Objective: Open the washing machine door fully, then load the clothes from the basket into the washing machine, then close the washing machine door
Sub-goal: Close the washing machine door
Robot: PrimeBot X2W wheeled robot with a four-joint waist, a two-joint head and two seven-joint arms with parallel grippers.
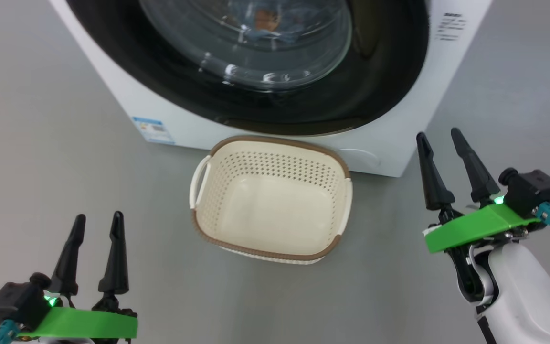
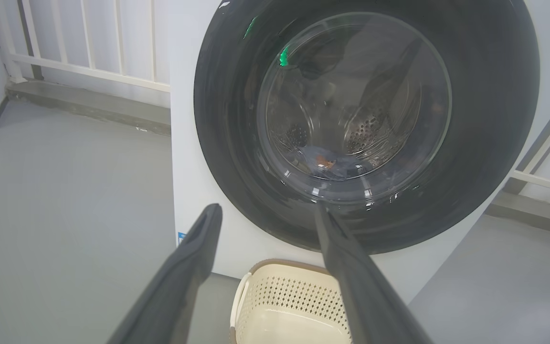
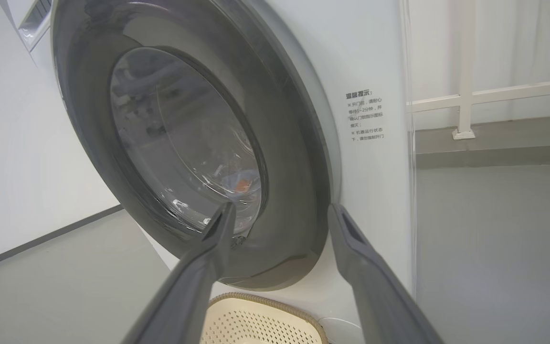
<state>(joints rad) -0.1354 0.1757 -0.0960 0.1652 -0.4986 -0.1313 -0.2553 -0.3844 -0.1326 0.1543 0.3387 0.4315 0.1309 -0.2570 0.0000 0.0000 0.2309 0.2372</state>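
Observation:
The washing machine (image 1: 194, 117) stands ahead with its glossy black door (image 1: 380, 71) shut flat against the front. Through the glass window (image 2: 351, 95) a bit of light blue cloth with an orange print, the clothes (image 2: 325, 160), lies at the bottom of the steel drum. The cream basket (image 1: 270, 198) with its brown rim sits on the floor before the machine and holds nothing. My left gripper (image 1: 97, 224) hangs open at the lower left, apart from the basket. Off to the right of the basket my right gripper (image 1: 439, 138) is open too, beside the machine's front corner.
Grey floor (image 1: 41, 157) spreads on both sides of the machine. A white railing (image 2: 89, 52) runs behind it on the left, and another white rail (image 3: 494, 93) on the right. A small blue label (image 1: 153, 130) marks the machine's lower front.

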